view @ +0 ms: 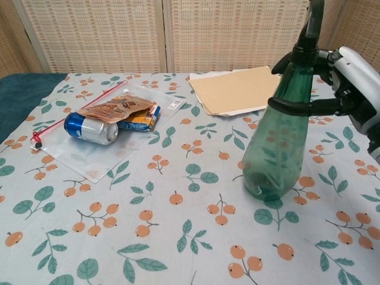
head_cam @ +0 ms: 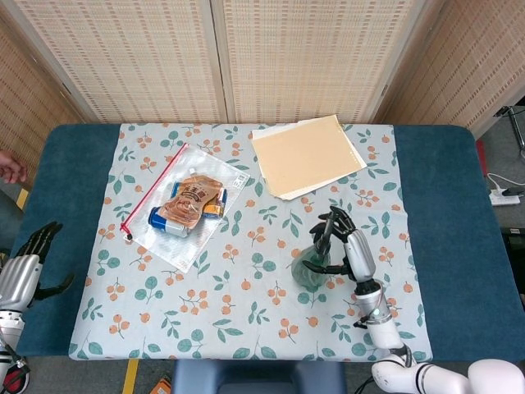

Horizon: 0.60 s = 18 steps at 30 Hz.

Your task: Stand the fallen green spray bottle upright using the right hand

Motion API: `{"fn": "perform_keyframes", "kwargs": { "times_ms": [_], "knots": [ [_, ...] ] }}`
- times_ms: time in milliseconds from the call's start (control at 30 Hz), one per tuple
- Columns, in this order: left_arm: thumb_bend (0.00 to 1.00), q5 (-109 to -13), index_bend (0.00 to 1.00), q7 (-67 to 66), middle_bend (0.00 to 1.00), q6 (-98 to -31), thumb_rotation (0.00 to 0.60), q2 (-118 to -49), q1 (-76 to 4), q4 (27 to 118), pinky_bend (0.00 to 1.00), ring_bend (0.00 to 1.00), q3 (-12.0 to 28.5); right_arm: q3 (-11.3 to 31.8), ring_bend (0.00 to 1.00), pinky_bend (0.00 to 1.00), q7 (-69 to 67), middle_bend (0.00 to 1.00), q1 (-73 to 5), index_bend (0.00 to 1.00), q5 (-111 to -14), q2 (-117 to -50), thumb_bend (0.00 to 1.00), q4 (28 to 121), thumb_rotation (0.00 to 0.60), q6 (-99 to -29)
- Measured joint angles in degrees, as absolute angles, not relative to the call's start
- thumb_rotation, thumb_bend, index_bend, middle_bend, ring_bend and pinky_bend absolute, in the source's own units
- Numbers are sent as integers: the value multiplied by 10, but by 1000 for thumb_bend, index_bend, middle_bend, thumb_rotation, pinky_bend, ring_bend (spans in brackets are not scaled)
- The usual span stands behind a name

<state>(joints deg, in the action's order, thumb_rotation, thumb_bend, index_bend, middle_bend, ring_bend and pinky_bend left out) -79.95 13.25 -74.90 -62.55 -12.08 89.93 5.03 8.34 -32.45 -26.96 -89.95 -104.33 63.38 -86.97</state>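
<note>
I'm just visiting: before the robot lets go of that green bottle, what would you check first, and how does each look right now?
1. Green spray bottle base on the tablecloth: ok, it touches.
2. Bottle upright: not ok, it leans toward the right hand.
3. Right hand holds the bottle: ok, fingers wrap its upper body.
4. Room around the base: ok, folder and zip bag lie apart.
5. Left hand out of the way: ok, at the table's left edge.
6. Liquid inside: cannot tell.

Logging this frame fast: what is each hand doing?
Left hand: open, holding nothing.
Right hand: grips the green spray bottle, which is tilted.
</note>
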Motion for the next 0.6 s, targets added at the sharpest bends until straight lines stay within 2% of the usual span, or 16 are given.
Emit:
{"fn": "perform_keyframes", "kwargs": {
  "times_ms": [300, 600],
  "knots": [
    [260, -801, 0, 135, 0, -749, 600, -625, -121, 898, 160, 30, 50, 69, 161, 33, -255, 479, -265, 362, -893, -1010, 0, 666, 600, -828],
    [260, -800, 0, 135, 0, -747, 600, -626, -122, 898, 160, 30, 50, 54, 79, 0, -208, 393, -265, 226, -886, -982, 0, 697, 600, -784]
  ]
}}
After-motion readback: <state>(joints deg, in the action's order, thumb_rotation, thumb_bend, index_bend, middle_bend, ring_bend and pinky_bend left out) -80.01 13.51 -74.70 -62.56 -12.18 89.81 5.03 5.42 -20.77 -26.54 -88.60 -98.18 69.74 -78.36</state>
